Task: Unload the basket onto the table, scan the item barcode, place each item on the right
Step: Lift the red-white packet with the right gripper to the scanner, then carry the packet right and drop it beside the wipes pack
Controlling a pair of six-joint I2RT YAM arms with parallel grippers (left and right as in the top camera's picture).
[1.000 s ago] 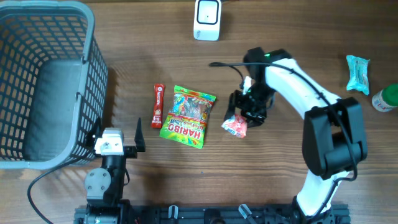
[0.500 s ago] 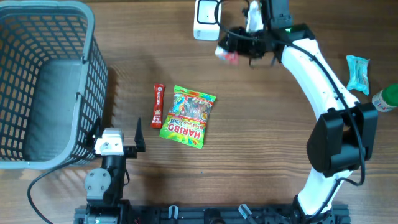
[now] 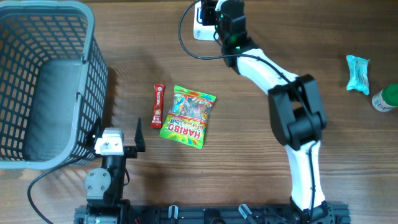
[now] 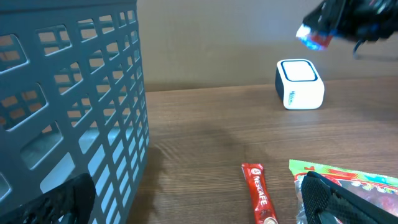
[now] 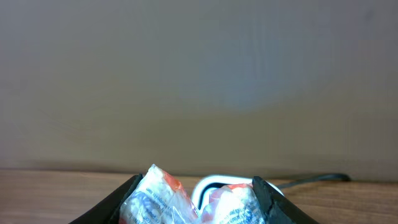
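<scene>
Over the white barcode scanner point(image 4: 300, 84) at the far edge of the tabletop point(image 3: 261, 155), my right tool point(image 5: 194, 190) grips a red-and-white snack packet point(image 4: 313, 36) between half-closed jaws, presumably to present its code, while my left tool point(image 3: 119, 129) rests wide open beside the basket point(image 3: 93, 81).

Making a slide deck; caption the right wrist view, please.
Right hand grips a red-and-white snack packet, white barcode scanner just behind it.

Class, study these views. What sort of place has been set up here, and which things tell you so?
Probably a mock shop checkout on a wooden table: a white barcode scanner, a grey shopping basket, and packaged snacks such as a Haribo bag and a Nescafé stick.
</scene>
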